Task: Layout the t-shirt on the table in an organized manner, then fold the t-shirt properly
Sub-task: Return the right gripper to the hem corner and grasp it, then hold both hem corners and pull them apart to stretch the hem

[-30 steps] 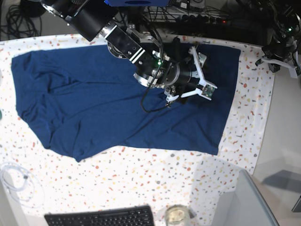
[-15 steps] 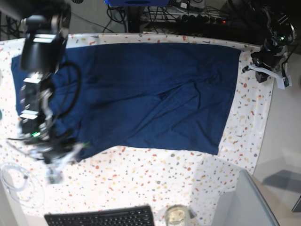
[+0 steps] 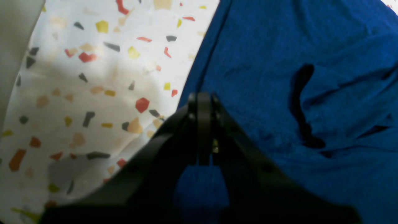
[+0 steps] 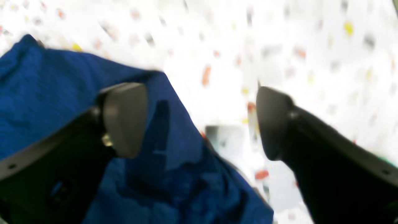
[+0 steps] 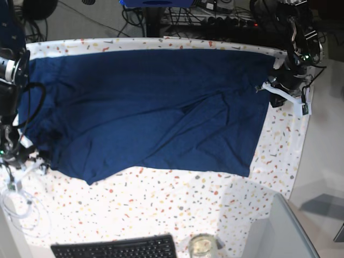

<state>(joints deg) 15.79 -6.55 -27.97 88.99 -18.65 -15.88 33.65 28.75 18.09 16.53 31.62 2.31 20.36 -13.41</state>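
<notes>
A: What is sitting nearest the front edge?
B: A black keyboard [image 5: 115, 248] and a round glass jar [image 5: 202, 245] are lying on the white terrazzo-speckled table [image 5: 161, 204], with a coiled white cable [image 5: 19, 207] at the left.

A: And the large dark navy-blue knit t-shirt [image 5: 150, 107]?
B: It is lying spread across the middle of the table, wrinkled in the centre, its lower left corner hanging unevenly.

A: How is the right tool [image 4: 202, 121] standing?
B: It is hovering at the shirt's left corner with its jaws parted wide, one pad [image 4: 124, 118] over the cloth, nothing grasped.

A: And the left tool [image 3: 200, 102]?
B: It is hovering clenched, empty, at the shirt's far right hem.
</notes>
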